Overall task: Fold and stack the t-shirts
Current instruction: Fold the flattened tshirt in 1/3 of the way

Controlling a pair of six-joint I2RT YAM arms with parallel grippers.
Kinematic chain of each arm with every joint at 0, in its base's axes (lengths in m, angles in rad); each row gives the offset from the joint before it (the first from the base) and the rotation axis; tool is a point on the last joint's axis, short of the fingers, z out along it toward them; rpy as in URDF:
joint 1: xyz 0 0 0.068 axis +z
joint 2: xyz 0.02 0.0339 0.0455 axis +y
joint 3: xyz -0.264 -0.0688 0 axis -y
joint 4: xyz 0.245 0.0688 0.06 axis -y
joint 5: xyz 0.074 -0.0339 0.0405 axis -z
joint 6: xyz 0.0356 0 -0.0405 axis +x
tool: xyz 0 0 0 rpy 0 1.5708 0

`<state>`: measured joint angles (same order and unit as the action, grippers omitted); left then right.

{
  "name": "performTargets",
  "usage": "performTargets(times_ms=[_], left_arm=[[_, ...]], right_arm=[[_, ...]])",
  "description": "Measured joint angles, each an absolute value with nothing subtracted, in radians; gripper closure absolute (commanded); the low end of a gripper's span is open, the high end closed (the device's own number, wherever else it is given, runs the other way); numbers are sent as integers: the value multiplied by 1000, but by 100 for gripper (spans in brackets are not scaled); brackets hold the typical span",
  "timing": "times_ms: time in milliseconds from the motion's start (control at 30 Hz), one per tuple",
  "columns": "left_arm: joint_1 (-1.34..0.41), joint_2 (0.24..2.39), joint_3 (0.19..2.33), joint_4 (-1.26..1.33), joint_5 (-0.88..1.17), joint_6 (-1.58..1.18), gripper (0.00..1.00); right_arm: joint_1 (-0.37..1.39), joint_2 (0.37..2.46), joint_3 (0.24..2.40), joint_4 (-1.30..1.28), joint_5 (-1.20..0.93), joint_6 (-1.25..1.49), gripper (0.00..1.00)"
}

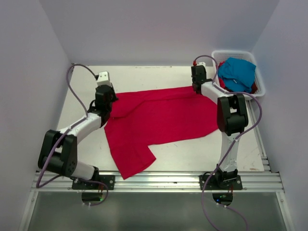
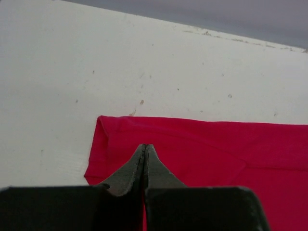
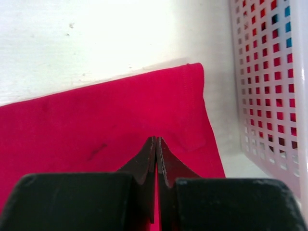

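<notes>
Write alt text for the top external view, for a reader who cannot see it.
A crimson red t-shirt lies spread across a white table, seen from above, with the left tool raised above one far corner and the right tool down at the other. A white slatted basket at the far right holds a turquoise t-shirt over more red cloth.

White table carries red t-shirt, basket.

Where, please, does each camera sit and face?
Top external: above, behind the bases, looking down on table, red t-shirt, basket; left arm, right arm show.
Left wrist: on its arm, facing a shirt corner past the shut left pincer.
Right wrist: likewise; right pincer shut, shirt corner beside the basket.
Shared: all see the red t-shirt.
</notes>
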<state>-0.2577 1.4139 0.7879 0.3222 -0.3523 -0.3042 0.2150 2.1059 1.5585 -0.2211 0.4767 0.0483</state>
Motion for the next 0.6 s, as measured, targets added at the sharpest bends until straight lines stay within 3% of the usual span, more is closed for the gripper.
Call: performTargets(times_ms=[267, 600], left_arm=[[-257, 1711, 893, 337, -295, -316, 100], [-253, 1833, 921, 316, -303, -376, 100]], right_arm=[[215, 2106, 1555, -209, 399, 68, 100], [217, 2106, 1503, -198, 356, 96, 100]])
